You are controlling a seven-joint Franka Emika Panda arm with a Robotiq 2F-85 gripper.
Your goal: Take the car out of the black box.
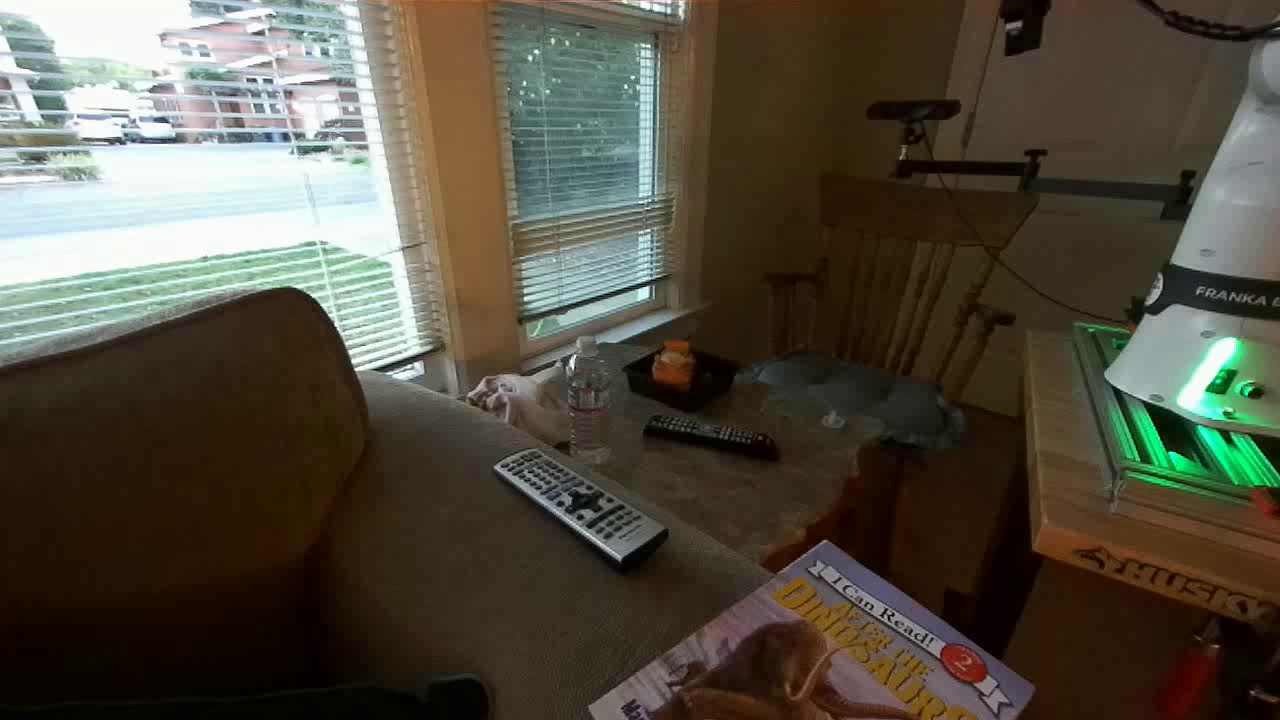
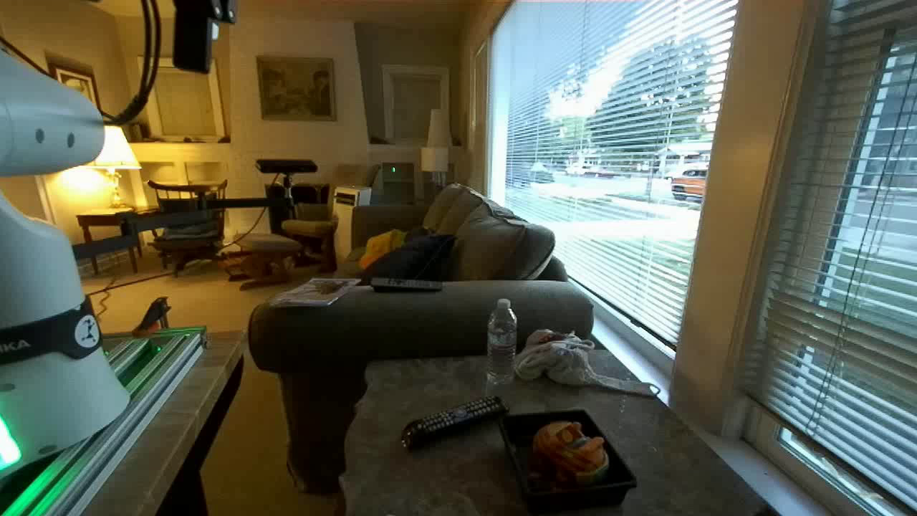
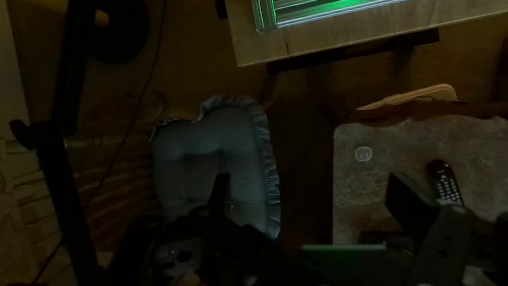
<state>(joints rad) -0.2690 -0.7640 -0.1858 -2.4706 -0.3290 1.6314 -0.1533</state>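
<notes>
Car (image 2: 571, 443): orange, inside the one black box (image 2: 587, 494) on the table (image 2: 423, 480); can't tell whether that orange heap is one piece or several. Black remote (image 2: 455, 421) just beside the box, silver remote (image 1: 580, 508) on the couch arm (image 2: 430, 322) with one book (image 1: 830, 640): two remotes total. One clear bottle (image 2: 501, 344) upright between box and couch arm, one whitish cloth (image 2: 562, 362) beside it. One small clear piece (image 3: 363, 153) near a table edge. Gripper (image 3: 308, 176): fingers wide apart, one hiding part of the table in wrist view.
</notes>
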